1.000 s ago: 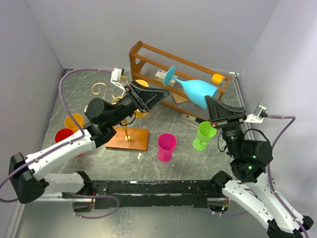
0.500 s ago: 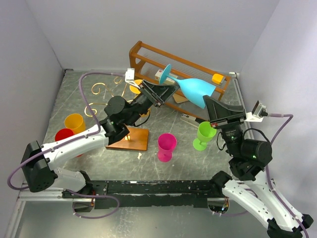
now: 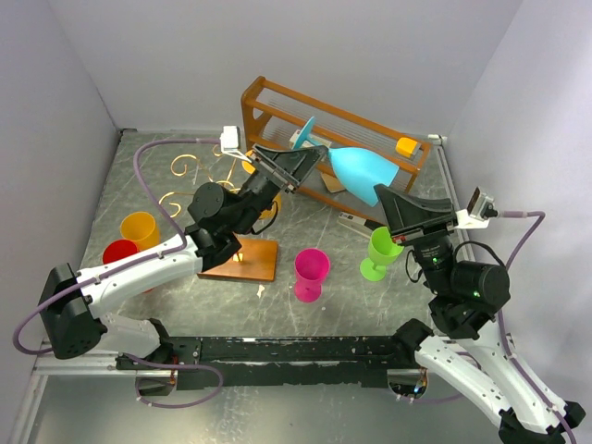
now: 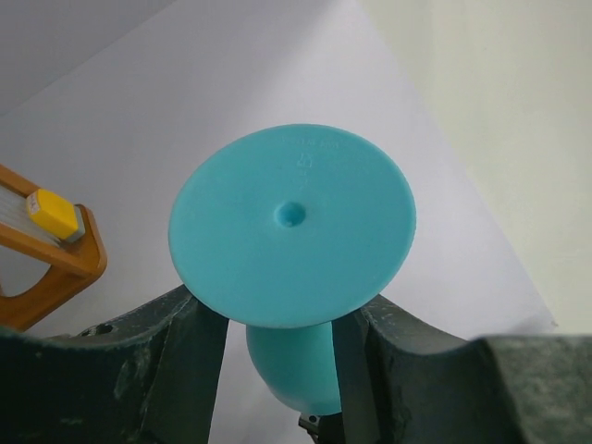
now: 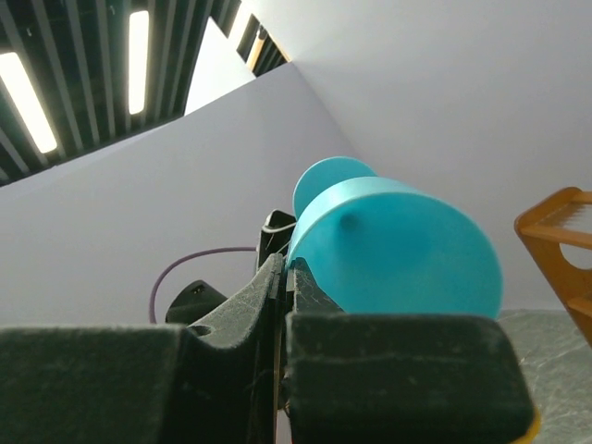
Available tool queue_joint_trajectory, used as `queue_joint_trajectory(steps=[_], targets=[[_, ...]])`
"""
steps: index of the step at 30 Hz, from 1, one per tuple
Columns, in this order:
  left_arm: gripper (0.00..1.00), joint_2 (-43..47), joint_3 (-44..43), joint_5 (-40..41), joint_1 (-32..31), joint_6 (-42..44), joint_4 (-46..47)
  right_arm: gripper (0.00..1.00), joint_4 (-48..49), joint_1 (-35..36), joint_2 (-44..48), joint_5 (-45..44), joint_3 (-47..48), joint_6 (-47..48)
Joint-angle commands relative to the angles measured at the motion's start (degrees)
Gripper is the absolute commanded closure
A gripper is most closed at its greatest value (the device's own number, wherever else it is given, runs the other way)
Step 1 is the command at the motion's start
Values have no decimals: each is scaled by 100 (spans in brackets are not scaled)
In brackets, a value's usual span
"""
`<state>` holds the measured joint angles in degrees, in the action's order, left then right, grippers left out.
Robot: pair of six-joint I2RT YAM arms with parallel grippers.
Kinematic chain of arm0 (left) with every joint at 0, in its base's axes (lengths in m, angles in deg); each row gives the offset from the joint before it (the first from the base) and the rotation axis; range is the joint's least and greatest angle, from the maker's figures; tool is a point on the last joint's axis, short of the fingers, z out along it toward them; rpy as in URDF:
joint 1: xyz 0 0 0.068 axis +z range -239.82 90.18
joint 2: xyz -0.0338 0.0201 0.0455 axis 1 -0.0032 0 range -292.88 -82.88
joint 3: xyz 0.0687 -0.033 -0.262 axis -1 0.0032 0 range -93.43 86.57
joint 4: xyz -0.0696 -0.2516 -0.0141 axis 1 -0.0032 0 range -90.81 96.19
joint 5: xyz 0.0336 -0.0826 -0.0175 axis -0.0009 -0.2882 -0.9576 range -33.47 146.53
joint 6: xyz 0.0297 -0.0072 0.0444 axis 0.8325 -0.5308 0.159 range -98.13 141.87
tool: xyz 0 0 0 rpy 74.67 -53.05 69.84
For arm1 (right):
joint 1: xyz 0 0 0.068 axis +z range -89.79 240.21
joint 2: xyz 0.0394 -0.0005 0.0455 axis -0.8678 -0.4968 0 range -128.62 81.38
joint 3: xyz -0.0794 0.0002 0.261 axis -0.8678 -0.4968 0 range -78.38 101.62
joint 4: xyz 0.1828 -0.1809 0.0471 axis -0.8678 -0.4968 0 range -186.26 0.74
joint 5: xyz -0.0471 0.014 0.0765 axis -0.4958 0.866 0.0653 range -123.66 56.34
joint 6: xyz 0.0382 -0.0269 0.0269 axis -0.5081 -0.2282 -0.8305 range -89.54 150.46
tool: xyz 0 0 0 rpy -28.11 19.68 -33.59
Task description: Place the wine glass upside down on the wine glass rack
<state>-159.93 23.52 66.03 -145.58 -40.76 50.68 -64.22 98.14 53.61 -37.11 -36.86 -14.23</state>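
The blue wine glass hangs on its side in mid-air in front of the wooden shelf, foot toward the left. My right gripper is shut on the rim of its bowl; the right wrist view shows the bowl just past the pinched fingertips. My left gripper is open, its fingers on either side of the stem just behind the round foot. The stem itself is hidden behind the foot. The gold wire wine glass rack stands on its wooden base at the left, below my left arm.
A brown wooden shelf with a yellow block stands at the back. On the table are a pink cup, a green glass, an orange cup and a red cup. Walls close in on both sides.
My left arm has swung right and up until its open fingers straddle the glass's stem. The right gripper has carried the glass slightly left, still pinching the rim.
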Motion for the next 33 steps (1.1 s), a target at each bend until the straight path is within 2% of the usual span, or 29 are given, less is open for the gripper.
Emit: queue_joint_trajectory(steps=[1, 10, 15, 20, 27, 28, 33], targets=[[45, 47, -57, 164, -39, -12, 439, 100, -4, 5, -20, 423, -3, -87], [56, -89, -155, 83, -39, -43, 653, 100, -57, 4, -118, 881, -3, -209], [69, -74, -161, 2, -40, -15, 718, 100, -171, 9, -114, 891, -70, -314], [91, -14, -177, -10, -40, 85, 600, 100, -286, 4, -106, 871, -89, -367], [93, 99, -283, -264, -46, 526, 393, 100, -1004, 4, -66, 599, 150, -358], [93, 133, -272, -296, -40, 631, 375, 97, -1174, 8, -62, 539, 222, -357], [93, 430, -101, -272, -39, 1250, 135, 63, -2052, 4, 47, 312, 546, -326]])
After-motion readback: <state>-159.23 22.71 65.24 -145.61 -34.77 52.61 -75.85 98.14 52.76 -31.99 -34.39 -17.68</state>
